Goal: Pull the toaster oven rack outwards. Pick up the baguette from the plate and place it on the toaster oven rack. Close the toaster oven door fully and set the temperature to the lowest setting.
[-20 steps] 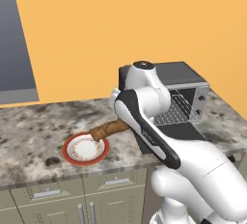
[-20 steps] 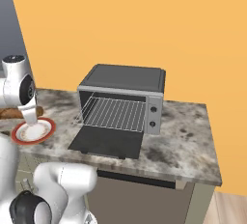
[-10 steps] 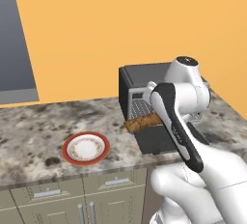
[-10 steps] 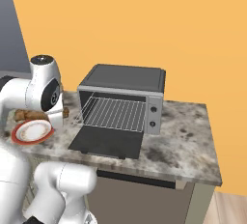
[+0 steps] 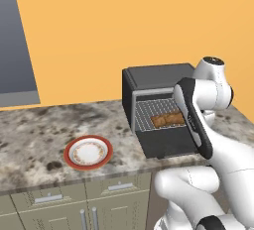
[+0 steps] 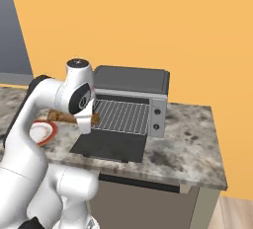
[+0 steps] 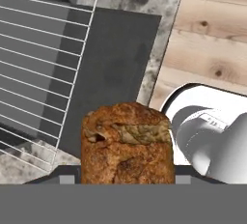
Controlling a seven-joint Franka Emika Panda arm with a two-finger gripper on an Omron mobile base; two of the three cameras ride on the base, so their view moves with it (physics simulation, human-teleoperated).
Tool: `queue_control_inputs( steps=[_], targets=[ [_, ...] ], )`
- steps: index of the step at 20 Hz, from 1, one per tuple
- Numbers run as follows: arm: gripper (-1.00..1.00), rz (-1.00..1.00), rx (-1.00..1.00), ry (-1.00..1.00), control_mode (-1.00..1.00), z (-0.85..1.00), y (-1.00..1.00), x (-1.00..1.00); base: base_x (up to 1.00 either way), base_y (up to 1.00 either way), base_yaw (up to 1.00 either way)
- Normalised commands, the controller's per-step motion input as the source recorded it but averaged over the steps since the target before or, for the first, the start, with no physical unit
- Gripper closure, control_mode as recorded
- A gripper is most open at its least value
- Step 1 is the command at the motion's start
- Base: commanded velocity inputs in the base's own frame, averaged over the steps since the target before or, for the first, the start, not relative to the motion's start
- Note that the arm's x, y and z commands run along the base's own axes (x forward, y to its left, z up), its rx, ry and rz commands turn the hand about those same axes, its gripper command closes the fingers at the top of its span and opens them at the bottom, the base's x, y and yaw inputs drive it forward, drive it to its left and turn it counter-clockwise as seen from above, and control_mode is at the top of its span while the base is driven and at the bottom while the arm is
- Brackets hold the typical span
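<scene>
Baguette [image 7: 126, 143] clamped between the jaws of the gripper [image 6: 86, 121], brown crust end rising from the bottom of the hand view, carried in the air above the lowered toaster oven door [image 6: 109, 146] and beside the pulled-out rack [image 6: 121, 116]. Toaster oven [image 5: 156, 83] open on the marble counter [image 5: 34, 130]. Plate [image 5: 88, 152] bare, well apart to the oven's left.

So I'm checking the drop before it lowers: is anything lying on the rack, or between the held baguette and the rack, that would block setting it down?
Nothing visible does. The gripper holds the baguette over the open toaster oven door, and the pulled-out rack beside it is bare wire.
</scene>
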Motion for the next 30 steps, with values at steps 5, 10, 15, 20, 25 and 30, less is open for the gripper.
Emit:
queue_control_inputs(
  steps=[5,10,15,20,25,30],
  targets=[
    [1.0,-0.2,-0.03,0.02,-1.0,-0.5,-0.25,0.3,0.0,0.0,0.0],
    [1.0,-0.14,-0.01,0.0,-1.0,-0.36,-0.13,0.34,0.0,0.0,0.0],
    [1.0,-0.04,-0.01,0.0,-1.0,-0.02,-0.09,0.52,0.0,0.0,0.0],
    [1.0,0.0,0.0,0.01,-1.0,-0.03,-0.17,0.35,0.0,0.0,0.0],
    [1.0,0.03,0.0,0.0,-1.0,-0.2,-0.07,0.12,0.0,0.0,0.0],
    [1.0,0.06,0.0,0.0,-1.0,-0.25,0.0,0.01,0.0,0.0,0.0]
  ],
)
